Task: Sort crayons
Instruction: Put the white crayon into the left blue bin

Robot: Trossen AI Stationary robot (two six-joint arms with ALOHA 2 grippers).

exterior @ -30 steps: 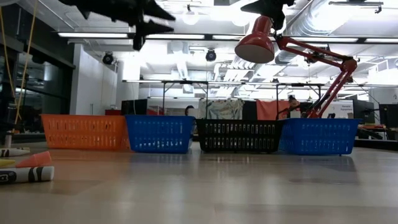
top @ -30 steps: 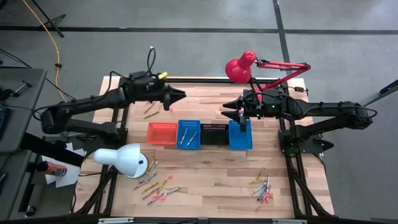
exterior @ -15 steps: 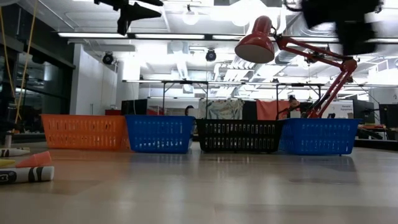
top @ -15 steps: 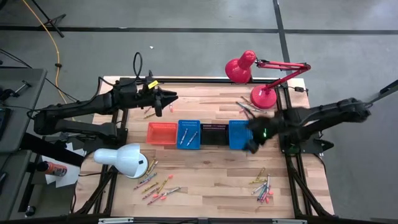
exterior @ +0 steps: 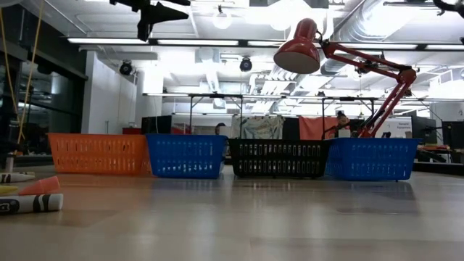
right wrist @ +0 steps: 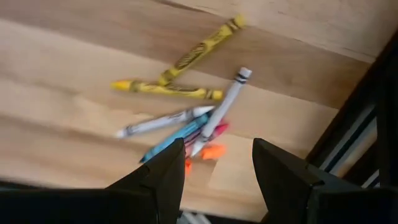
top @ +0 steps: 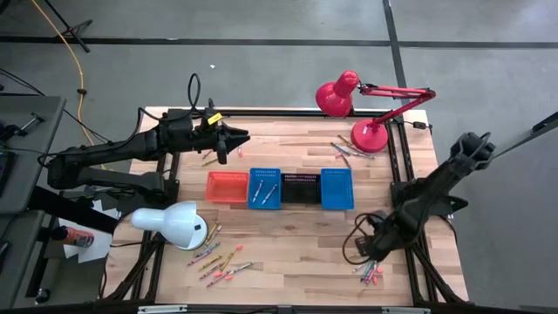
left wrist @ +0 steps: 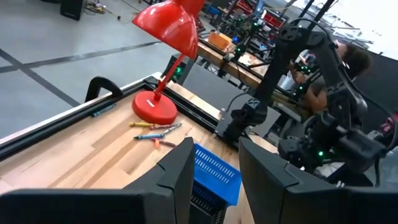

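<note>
Crayons lie in loose piles on the wooden table: near right [top: 370, 264], near left [top: 218, 259], far right by the red lamp's base [top: 347, 148], and a few at far left [top: 209, 158]. My right gripper [top: 356, 247] hangs open and empty over the near-right pile; the right wrist view shows yellow, white, blue, pink and orange crayons [right wrist: 186, 121] beyond its fingers [right wrist: 217, 165]. My left gripper [top: 241, 138] waits open and empty, high over the table's far left; it also shows in the left wrist view [left wrist: 214, 162].
An orange [top: 227, 186], a blue [top: 265, 187], a black [top: 301, 187] and a second blue basket [top: 336, 188] stand in a row mid-table; the first blue one holds crayons. A red desk lamp [top: 338, 94] stands far right, a white lamp [top: 174, 224] near left.
My right gripper has swung from above the right blue basket toward the table's near edge and down, and now hangs over the near-right crayon pile. My left gripper has drawn back a little toward the table's left edge, then kept still.
</note>
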